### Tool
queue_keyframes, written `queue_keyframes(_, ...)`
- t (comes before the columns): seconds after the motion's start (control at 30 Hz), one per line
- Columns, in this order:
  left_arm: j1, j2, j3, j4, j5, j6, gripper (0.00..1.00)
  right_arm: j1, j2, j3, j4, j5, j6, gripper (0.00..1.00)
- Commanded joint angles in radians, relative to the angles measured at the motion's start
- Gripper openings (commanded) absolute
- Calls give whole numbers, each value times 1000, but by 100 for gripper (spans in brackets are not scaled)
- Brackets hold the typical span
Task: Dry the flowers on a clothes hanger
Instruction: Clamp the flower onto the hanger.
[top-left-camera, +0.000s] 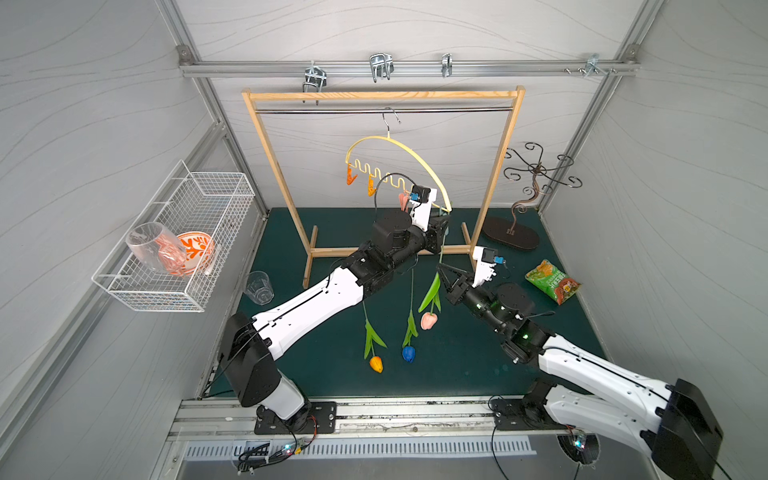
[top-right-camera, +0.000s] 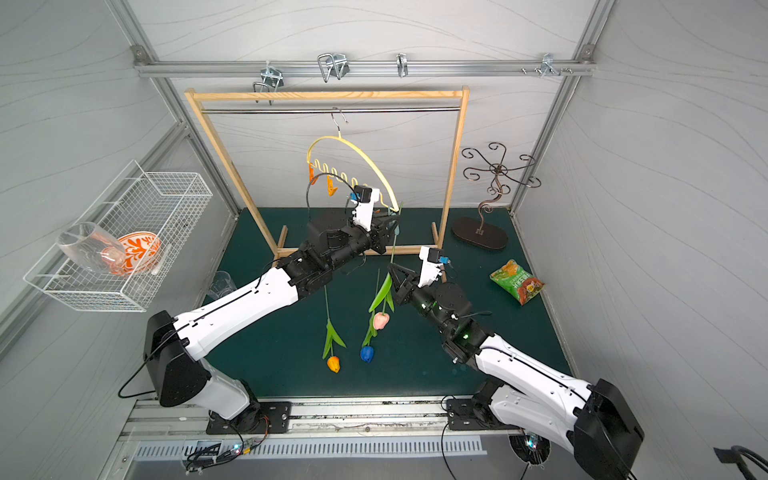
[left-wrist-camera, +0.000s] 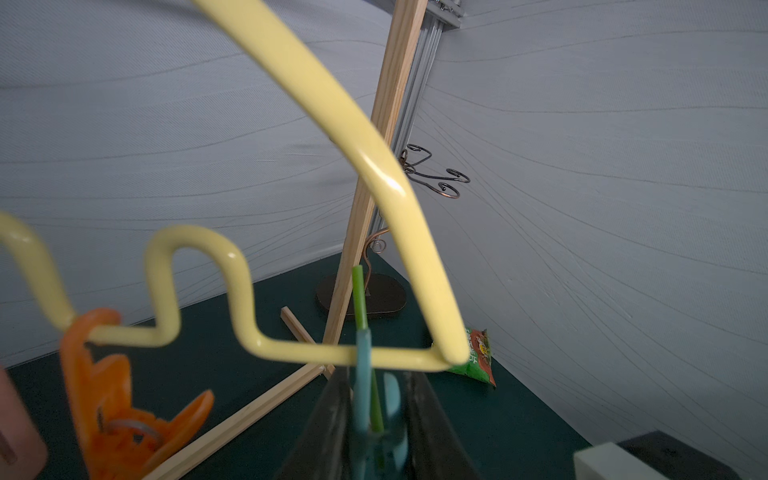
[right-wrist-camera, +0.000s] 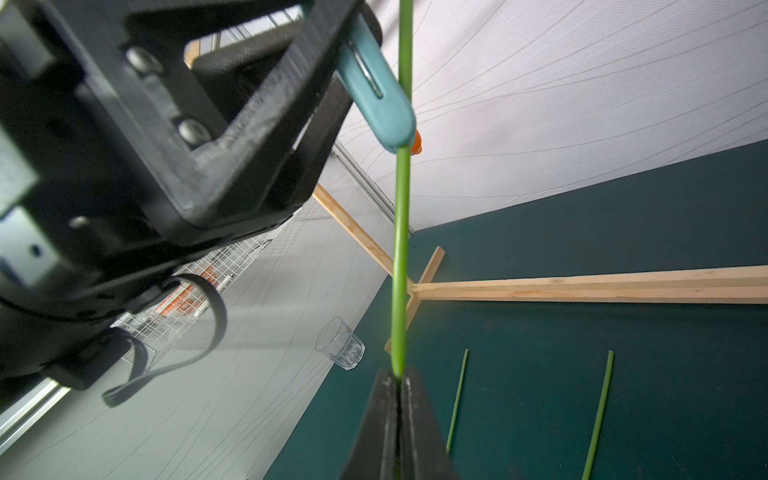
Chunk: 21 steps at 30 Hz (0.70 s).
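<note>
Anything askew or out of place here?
The pale yellow arched hanger hangs tilted on the wooden rack, its end by the left gripper dipped low. A clear stemmed glass lies tipped over in the white wire basket. Nothing looks spilled or broken.

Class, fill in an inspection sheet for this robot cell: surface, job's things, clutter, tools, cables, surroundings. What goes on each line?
Surface: dark green mat.
Job's things: clothes hanger hooked on the wooden rack; pink tulip with its stem at the teal clothespin; orange tulip and blue tulip lying on the mat.
Clutter: snack bag, glass tumbler, metal stand.
Tools: left tool shut on the teal clothespin; right tool shut on the pink tulip's stem.
Cables: black cable looping at the left wrist; wires at the front rail.
Surroundings: wall basket holding a glass and patterned bowl; grey walls.
</note>
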Motion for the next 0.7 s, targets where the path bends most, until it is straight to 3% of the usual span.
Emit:
queue_keyframes(0.0, -4, 2, 31, 33, -6, -4, 24, 6, 6, 22, 32, -17, -10, 0)
queue_keyframes(0.67, -4, 10, 29, 35, -9, -3, 26, 7, 34, 62, 21, -19, -23, 0)
